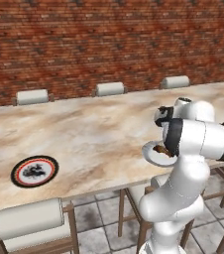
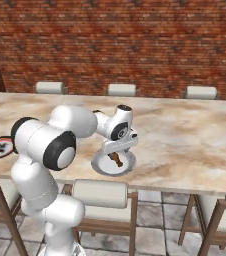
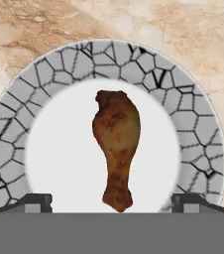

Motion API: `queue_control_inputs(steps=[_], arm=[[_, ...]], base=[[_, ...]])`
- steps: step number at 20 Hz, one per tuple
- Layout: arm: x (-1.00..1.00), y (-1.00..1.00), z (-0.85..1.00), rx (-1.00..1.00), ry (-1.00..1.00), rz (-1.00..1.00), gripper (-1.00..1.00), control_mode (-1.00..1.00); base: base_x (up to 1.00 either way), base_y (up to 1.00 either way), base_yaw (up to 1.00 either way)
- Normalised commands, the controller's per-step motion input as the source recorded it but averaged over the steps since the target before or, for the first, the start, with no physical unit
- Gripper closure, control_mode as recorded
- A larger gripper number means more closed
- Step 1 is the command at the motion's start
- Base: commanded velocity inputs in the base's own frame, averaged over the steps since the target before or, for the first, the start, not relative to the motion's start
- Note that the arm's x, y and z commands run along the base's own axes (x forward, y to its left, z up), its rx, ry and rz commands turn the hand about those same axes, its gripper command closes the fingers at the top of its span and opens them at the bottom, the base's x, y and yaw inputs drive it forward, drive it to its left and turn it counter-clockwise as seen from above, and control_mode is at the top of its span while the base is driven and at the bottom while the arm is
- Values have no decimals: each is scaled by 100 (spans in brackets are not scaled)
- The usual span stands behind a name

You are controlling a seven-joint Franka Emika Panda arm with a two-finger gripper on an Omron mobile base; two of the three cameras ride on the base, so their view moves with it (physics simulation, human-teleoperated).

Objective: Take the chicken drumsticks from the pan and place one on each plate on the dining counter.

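golden-brown cooked drumstick [image 3: 116, 149] laid on grey crackle-rimmed plate [image 3: 193, 124] | judged light, greasy; best gripped at thick end | gripper [image 3: 111, 202] fingers spread wide, empty

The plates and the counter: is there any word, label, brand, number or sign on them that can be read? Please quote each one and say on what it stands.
None: no text can be read.
The white plate with the dark and red ring carries a dark blotchy motif, no letters.
The greyish plate bears only a crackle pattern around the drumstick.
The dining counter shows only marbling.
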Motion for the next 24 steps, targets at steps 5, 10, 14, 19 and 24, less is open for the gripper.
queue_control_inputs(steps=[5,10,14,19,24], arm=[[-43,-11,100,7,-16,0,-100,-100],[-99,18,91,2,-1,9,-100,-100],[-100,60,68,-12,-5,15,-100,-100],[-100,92,34,-27,-21,14,-100,-100],[-100,50,-13,-17,-52,8,-100,-100]], base=[[0,0,0],[0,0,0],[0,0,0],[0,0,0],[0,0,0]])
